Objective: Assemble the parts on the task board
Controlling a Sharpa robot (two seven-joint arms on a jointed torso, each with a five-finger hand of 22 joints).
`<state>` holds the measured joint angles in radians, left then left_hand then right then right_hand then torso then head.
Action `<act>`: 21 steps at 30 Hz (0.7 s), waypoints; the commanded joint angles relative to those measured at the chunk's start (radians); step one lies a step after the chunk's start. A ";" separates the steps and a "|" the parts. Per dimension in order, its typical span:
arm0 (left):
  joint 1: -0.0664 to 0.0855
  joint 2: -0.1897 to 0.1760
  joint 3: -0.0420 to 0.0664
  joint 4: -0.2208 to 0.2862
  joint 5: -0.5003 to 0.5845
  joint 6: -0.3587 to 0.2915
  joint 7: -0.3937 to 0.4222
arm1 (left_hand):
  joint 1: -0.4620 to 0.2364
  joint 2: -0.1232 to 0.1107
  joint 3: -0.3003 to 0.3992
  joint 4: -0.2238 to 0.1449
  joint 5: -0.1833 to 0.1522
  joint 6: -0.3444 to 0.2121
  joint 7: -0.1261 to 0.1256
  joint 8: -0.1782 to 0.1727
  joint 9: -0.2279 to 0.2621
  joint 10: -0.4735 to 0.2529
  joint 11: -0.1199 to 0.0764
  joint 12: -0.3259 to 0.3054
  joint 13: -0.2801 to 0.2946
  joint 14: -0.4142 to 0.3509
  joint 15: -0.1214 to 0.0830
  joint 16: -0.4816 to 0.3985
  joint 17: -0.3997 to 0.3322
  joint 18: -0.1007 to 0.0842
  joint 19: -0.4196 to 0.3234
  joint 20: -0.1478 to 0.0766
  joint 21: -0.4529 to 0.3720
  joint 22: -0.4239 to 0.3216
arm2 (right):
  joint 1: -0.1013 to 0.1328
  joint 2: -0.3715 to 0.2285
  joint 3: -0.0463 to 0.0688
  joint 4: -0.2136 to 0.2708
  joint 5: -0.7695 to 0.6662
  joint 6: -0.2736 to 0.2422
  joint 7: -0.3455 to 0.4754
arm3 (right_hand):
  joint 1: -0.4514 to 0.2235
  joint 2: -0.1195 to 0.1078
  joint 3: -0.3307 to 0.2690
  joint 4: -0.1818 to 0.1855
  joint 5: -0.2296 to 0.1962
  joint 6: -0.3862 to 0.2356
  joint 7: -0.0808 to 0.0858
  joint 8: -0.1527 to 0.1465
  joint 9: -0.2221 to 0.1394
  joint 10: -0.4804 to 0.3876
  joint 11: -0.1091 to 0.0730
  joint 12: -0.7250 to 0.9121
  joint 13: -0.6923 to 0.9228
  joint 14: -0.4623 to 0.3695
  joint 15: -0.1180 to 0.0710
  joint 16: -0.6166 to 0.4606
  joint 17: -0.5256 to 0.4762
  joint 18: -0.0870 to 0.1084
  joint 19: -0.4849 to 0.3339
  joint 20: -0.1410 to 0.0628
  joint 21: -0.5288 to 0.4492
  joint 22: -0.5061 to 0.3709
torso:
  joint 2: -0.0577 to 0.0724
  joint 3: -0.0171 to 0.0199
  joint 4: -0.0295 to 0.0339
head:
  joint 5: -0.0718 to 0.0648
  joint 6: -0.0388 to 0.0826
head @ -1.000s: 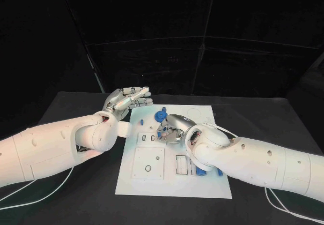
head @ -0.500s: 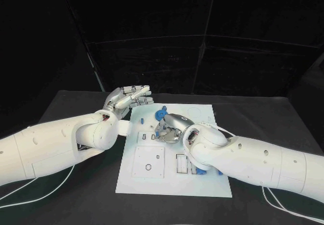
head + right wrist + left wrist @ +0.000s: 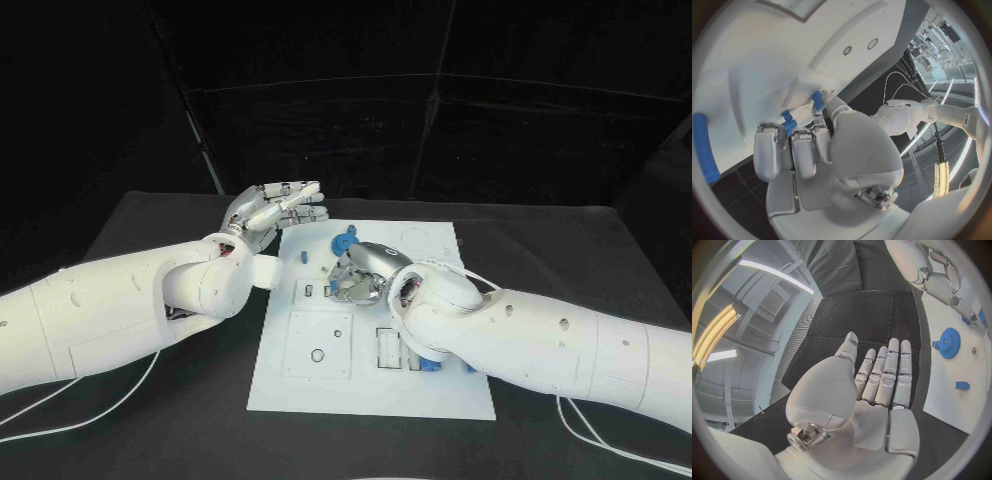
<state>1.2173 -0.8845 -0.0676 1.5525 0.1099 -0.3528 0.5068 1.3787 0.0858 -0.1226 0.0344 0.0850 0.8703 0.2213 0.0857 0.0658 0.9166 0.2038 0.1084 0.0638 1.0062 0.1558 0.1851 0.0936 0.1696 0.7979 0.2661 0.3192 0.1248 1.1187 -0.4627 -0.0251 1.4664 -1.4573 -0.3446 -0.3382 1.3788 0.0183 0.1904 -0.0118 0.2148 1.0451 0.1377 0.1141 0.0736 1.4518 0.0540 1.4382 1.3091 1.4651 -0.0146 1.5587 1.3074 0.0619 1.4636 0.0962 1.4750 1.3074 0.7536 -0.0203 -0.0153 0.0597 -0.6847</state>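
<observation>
The white task board (image 3: 372, 395) lies in the middle of the table. My right hand (image 3: 364, 272) is low over the board's middle, fingers curled, pinching a small blue part (image 3: 787, 122) between thumb and fingers (image 3: 803, 150) close to the board (image 3: 767, 50). My left hand (image 3: 274, 208) hovers at the board's far left corner, flat, fingers straight and holding nothing (image 3: 882, 375). A blue gear (image 3: 342, 243) sits on the board just beyond my right hand; it also appears as the blue gear (image 3: 947, 342) in the left wrist view. A small blue piece (image 3: 307, 255) lies to the gear's left.
More blue parts (image 3: 433, 365) stand in slots at the board's near right, under my right forearm. A long blue piece (image 3: 703, 147) lies on the board. A square plate with two round holes lies at the board's near left. Black table (image 3: 144, 420) surrounds it.
My right hand has edged slightly to the left over the board's middle. The left hand has hardly moved.
</observation>
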 commanded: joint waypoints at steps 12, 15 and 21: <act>0.002 -0.001 0.001 0.001 0.000 0.013 0.004 | -0.002 0.013 -0.001 -0.007 -0.003 0.010 0.033 -0.003 0.001 0.009 0.000 -0.004 0.001 0.003 0.003 -0.007 -0.002 0.013 0.005 0.003 -0.004 -0.002 | -0.002 -0.004 -0.003 -0.002 -0.042 0.061 -0.045 | -0.011 -0.016 0.012 -0.006 -0.004 -0.013 0.006 -0.009 -0.004 -0.013 0.004 -0.007 0.098 0.099 -0.001 0.001 0.235 -0.015 -0.001 -0.006 0.000 0.033 | 0.000 0.0006 -0.0006 | 0.002 -0.003; 0.002 -0.001 0.001 0.001 0.000 0.013 0.003 | -0.002 0.013 -0.001 -0.007 -0.003 0.010 0.033 -0.003 0.001 0.009 0.000 -0.004 0.001 0.003 0.003 -0.007 -0.002 0.013 0.005 0.003 -0.004 -0.002 | -0.002 -0.005 -0.003 0.002 -0.051 0.061 -0.050 | -0.011 -0.018 0.012 -0.007 -0.003 -0.013 0.006 -0.009 -0.004 -0.013 0.004 -0.007 0.099 0.099 -0.001 0.001 0.235 -0.015 0.000 -0.006 0.000 0.034 | 0.000 0.0004 -0.0010 | 0.003 -0.004; 0.002 0.000 0.001 0.000 0.000 0.013 0.003 | -0.002 0.013 -0.001 -0.007 -0.003 0.010 0.033 -0.003 0.001 0.009 0.000 -0.004 0.001 0.003 0.003 -0.007 -0.002 0.013 0.005 0.003 -0.004 -0.002 | -0.003 -0.007 -0.003 0.007 -0.058 0.064 -0.057 | -0.012 -0.023 0.012 -0.008 -0.001 -0.013 0.007 -0.009 -0.004 -0.013 0.005 -0.007 0.099 0.099 -0.001 0.001 0.235 -0.015 0.000 -0.006 0.000 0.034 | 0.000 0.0002 -0.0001 | 0.003 -0.005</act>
<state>1.2173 -0.8852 -0.0676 1.5520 0.1106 -0.3522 0.5060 1.3741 0.0903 -0.1226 0.0344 0.0850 0.8740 0.2251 0.0856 0.0659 0.9166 0.2038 0.1084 0.0638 1.0062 0.1557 0.1811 0.0927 0.1696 0.7979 0.2661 0.3192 0.1240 1.1201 -0.4664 -0.0237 1.4755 -1.4981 -0.3190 -0.3613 1.3645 0.0041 0.1967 -0.0181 0.2148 1.0380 0.1427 0.1062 0.0688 1.4451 0.0607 1.4367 1.3091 1.4650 -0.0146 1.5587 1.3073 0.0620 1.4636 0.0962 1.4750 1.3073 0.7536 -0.0200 -0.0159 0.0627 -0.6896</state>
